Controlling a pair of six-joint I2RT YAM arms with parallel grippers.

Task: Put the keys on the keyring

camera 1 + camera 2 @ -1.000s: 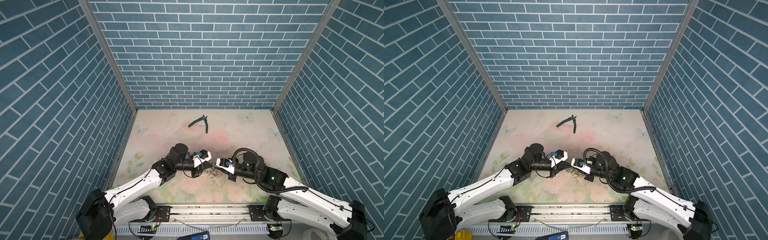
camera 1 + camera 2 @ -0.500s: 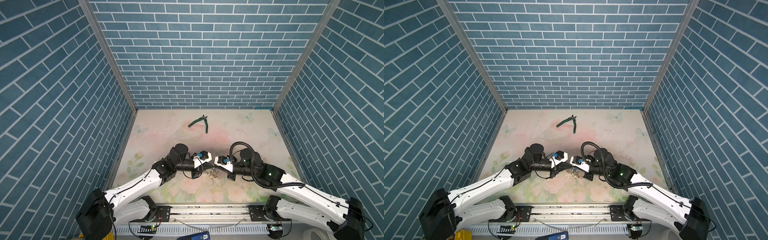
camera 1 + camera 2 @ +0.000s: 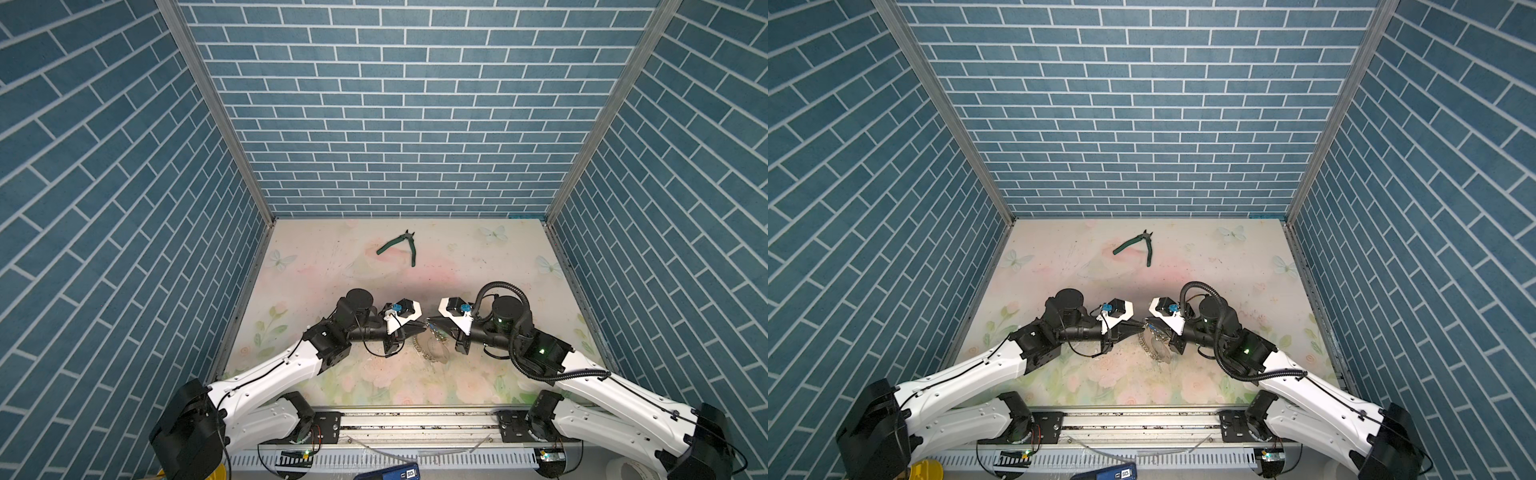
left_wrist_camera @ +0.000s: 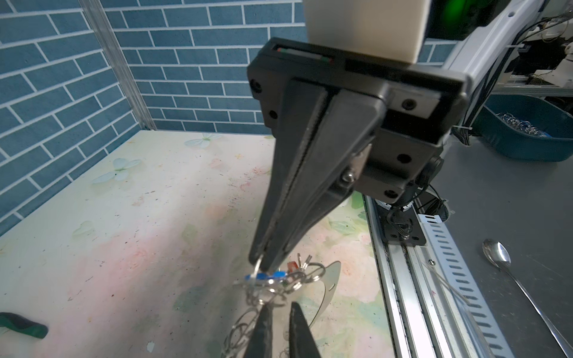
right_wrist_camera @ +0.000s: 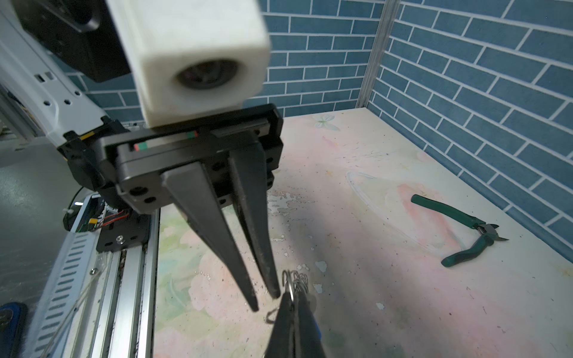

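Note:
Well above the front middle of the table, the two grippers meet tip to tip in both top views. My right gripper (image 4: 262, 263) (image 5: 293, 297) (image 3: 429, 322) is shut on a small silvery ring. The blue tag of the keys (image 4: 263, 276) hangs just under that ring. The keyring (image 4: 328, 285) (image 3: 432, 349) (image 3: 1156, 351), a flat hoop edged with many small rings, dangles below the bunch. My left gripper (image 4: 279, 305) (image 5: 264, 300) (image 3: 422, 327) stands slightly open beside the rings. Nothing shows between its fingers.
Green-handled pliers (image 3: 401, 245) (image 3: 1138, 245) (image 5: 465, 223) lie near the back wall. Brick walls close the table on three sides, and a metal rail (image 3: 415, 419) runs along the front. Off the table, the left wrist view shows a blue bin (image 4: 527, 139) and a spoon (image 4: 499, 257).
The right gripper closed on the ring and rose a little. The left gripper's jaws, shut before, have just parted a little.

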